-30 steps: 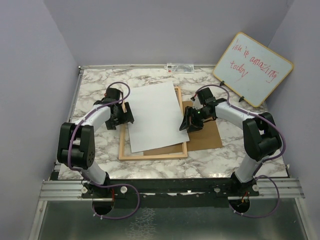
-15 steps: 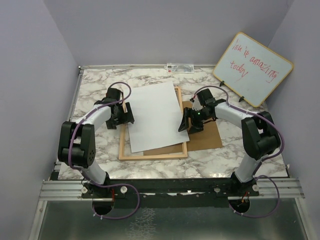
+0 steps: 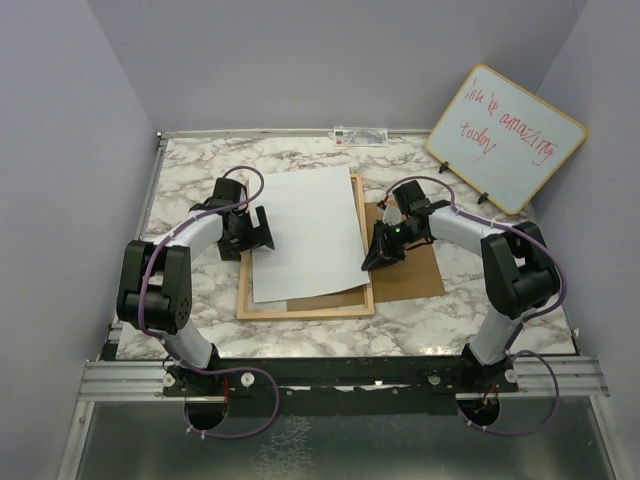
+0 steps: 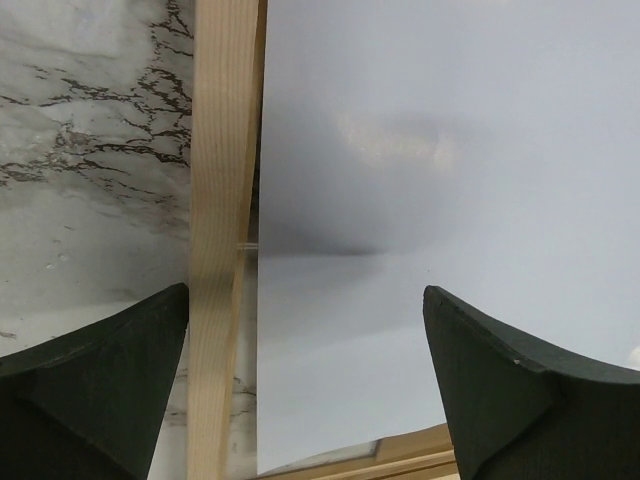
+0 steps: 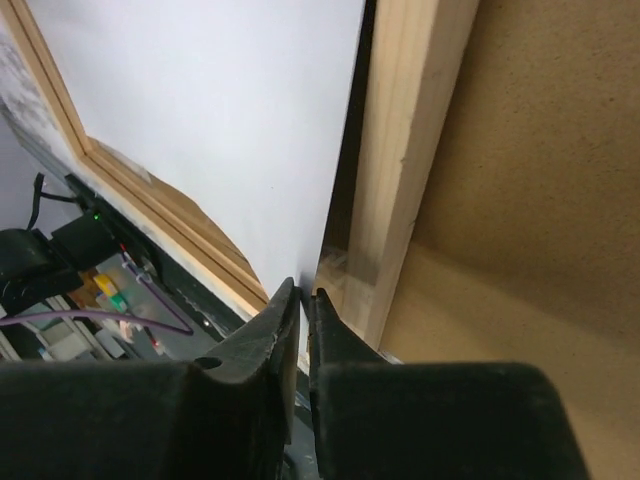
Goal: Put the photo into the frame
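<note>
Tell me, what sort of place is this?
Probably a robot test booth: a left arm and a right arm are mounted at a marble-patterned table, plain walls close it in, and a whiteboard with red handwriting leans at the back right.

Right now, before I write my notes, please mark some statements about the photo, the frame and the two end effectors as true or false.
1. The photo lies white side up over the frame. True.
2. The left end effector is shut on the frame's rail. False: it is open, with its fingers wide apart.
3. The right end effector pinches the photo's right edge. True.
4. The brown backing board lies to the left of the frame. False: it lies to the right of the frame.
</note>
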{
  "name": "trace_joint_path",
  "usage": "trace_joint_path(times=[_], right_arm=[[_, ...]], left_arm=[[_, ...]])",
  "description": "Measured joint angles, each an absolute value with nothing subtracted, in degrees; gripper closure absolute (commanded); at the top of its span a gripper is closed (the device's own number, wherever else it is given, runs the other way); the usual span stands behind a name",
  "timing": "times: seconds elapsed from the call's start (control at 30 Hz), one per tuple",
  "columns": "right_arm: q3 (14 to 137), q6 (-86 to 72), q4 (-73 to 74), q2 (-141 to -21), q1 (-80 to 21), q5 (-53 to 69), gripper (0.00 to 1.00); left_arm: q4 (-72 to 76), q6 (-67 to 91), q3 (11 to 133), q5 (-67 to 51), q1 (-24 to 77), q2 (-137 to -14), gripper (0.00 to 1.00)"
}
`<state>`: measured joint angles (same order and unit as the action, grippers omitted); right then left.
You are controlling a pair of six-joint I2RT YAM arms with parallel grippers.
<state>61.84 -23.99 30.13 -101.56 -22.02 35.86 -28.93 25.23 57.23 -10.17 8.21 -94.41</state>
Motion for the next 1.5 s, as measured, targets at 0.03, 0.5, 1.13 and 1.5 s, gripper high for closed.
trace_joint_path(times=[0.03,0.5,1.13,1.5], right_arm=[[61.76,-23.97,30.13,-101.51,-22.02,36.42,0.88],[58.19,-26.61,25.21,-100.71,-22.02,45.01,0.87],[55.24,-19.68,32.49,-99.31,-21.91,45.25,0.99],[58.67,-14.44,37.23,-99.70,-21.91,43.77,0.99]], left_arm=[[-28.84,25.32,57.23,-10.52,8.21,-94.41,0.01],[-27.81,27.09,57.17,-16.49,7.88,-94.41,0.01],[-26.61,27.92,56.77,-16.03,7.44,-94.39,0.01],[-26.63,27.77,57.17,-14.48,6.92,-94.32,0.01]])
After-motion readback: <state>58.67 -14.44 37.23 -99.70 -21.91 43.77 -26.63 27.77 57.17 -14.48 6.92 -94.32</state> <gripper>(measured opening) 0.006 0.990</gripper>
